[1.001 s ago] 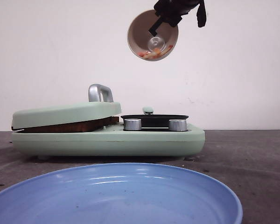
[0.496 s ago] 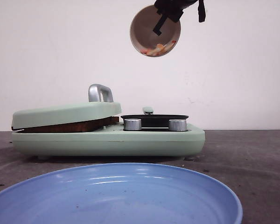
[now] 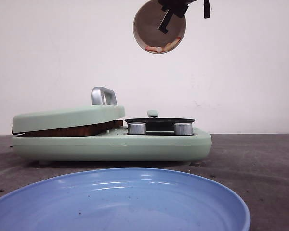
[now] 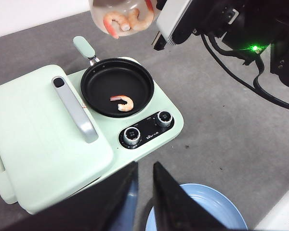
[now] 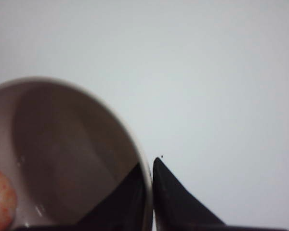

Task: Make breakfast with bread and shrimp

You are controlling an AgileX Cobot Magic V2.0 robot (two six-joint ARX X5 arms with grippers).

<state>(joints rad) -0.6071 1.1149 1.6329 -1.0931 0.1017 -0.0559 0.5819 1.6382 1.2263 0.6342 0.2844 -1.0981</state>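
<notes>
Bowl [image 3: 159,26]: pinched by its rim in right end effector [image 5: 148,192], tilted, upper centre.
Risk: shrimp [image 4: 126,20] could spill past pan [image 4: 117,86].
Left end effector [image 4: 144,185]: narrow, empty.

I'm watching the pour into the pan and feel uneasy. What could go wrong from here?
The right gripper pinches only the rim of the tilted bowl, held high above the black pan; shrimp dropping from there may bounce out or miss.

The rim grip could slip.

One shrimp already lies in the pan; more may pile unevenly.
</notes>
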